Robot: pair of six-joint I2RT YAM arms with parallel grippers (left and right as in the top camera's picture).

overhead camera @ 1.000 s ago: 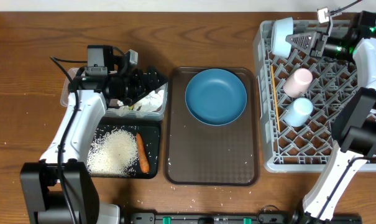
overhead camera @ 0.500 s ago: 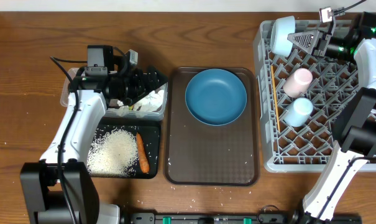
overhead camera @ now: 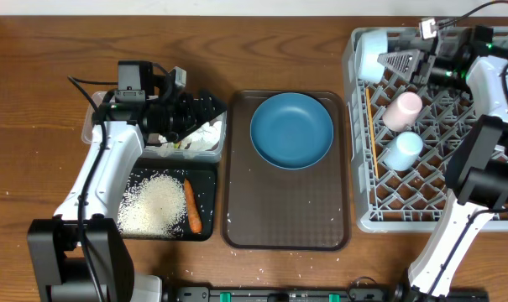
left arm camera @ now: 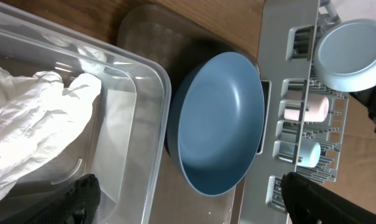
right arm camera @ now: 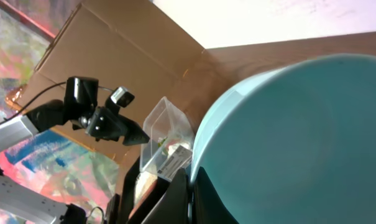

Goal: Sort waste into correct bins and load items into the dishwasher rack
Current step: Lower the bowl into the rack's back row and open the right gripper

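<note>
The right end effector (overhead camera: 402, 60) is clamped on the rim of the white bowl (overhead camera: 373, 50), which is tilted at the far left corner of the dishwasher rack (overhead camera: 421, 201). The left end effector (overhead camera: 205, 109) hangs over the clear tub (left arm camera: 144, 143), jaws spread wide, holding nothing. The blue plate (overhead camera: 291, 130) lies on the brown tray (overhead camera: 287, 226).

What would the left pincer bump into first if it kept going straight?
Most likely the blue plate, right ahead of the left pincer. Depth is unclear, so it might pass over.
</note>
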